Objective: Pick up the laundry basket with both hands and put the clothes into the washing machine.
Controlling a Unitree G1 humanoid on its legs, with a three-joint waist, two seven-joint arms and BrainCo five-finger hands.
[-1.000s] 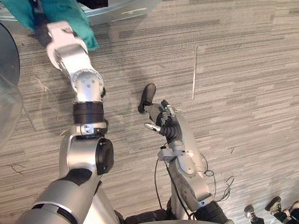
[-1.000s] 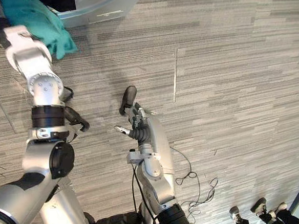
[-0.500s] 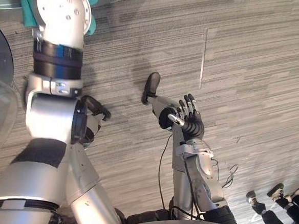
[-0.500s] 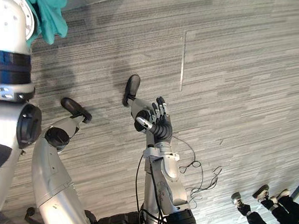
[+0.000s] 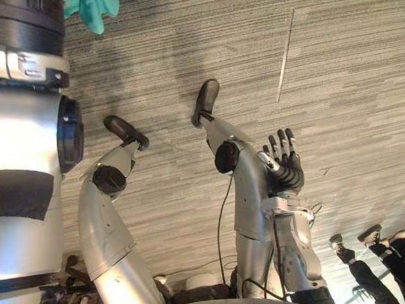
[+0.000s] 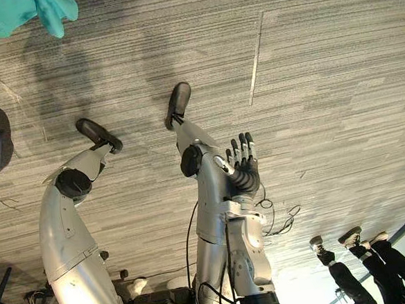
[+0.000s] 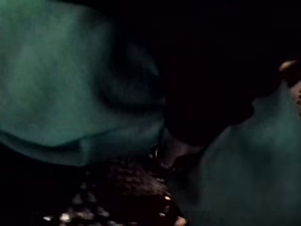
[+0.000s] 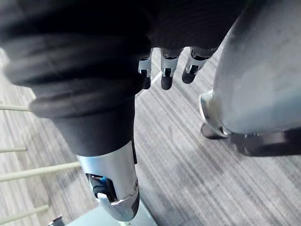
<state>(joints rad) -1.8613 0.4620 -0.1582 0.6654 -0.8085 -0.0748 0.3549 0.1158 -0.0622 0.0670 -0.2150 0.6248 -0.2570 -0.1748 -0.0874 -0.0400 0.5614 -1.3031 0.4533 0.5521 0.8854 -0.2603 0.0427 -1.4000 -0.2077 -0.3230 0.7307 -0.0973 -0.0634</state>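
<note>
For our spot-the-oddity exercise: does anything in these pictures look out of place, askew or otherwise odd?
One thing stands out: the right hand is open and empty above the bare floor, well apart from the teal cloth at the upper left, though the job calls for both hands. A person's shoes also show at the lower right.

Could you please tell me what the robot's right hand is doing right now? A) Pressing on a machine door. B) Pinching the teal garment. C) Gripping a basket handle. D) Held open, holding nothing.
D: the right hand has straight fingers with nothing in them above the floor, and the teal garment is well away from it.
</note>
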